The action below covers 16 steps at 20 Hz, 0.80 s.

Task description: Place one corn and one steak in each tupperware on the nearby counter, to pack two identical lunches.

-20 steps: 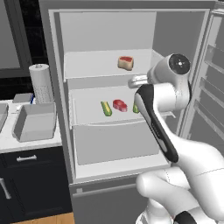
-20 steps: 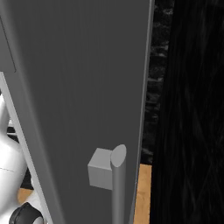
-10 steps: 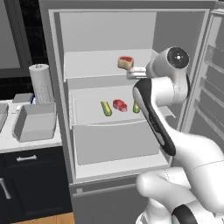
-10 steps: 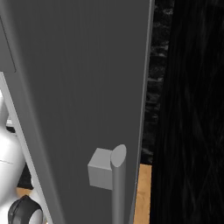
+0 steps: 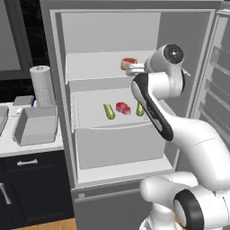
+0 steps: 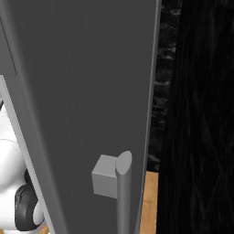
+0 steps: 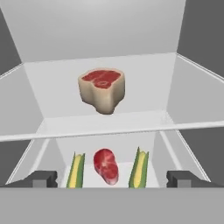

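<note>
The gripper (image 7: 112,179) stands wide open and empty, aimed into the fridge (image 5: 58,112). A thick steak (image 7: 102,89) sits straight ahead on the upper shelf; below lie a second steak (image 7: 106,165) between two corn cobs (image 7: 77,171) (image 7: 139,168). The thick steak looks soft, probably slippery: best pinched across its flat sides.

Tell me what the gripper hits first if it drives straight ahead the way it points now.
Most likely the pale-rimmed steak on the upper fridge shelf: it sits near centre ahead of the open gripper. Depth is unclear, so the fingers might catch that shelf's front edge first.
</note>
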Motion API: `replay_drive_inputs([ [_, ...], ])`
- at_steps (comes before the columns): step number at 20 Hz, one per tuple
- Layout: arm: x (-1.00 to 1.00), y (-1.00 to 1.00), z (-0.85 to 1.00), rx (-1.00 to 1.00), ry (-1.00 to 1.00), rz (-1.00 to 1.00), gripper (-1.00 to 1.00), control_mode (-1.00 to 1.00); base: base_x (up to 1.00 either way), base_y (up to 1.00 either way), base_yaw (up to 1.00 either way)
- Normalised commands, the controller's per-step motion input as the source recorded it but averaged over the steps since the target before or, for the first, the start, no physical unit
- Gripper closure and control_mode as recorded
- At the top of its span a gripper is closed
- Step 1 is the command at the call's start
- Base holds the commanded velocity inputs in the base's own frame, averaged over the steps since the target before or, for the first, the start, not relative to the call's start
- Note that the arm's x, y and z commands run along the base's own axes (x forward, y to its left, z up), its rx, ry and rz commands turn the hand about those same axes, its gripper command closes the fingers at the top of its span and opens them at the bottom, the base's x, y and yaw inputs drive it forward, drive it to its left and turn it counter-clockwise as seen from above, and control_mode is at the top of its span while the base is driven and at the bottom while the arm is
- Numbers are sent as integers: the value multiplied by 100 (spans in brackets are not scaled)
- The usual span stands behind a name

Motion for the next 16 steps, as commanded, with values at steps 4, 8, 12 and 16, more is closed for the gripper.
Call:
replay_drive_inputs([
  [4,75,0,0,0,6,1,-100,-100,0,0,0],
  [8,63,0,0,0,11,0,-100,-100,0,0,0],
  [12,56,0,0,0,7,0,-100,-100,0,0,0],
  [16,50,0,-3,0,1,0,-100,-100,0,0,0],
])
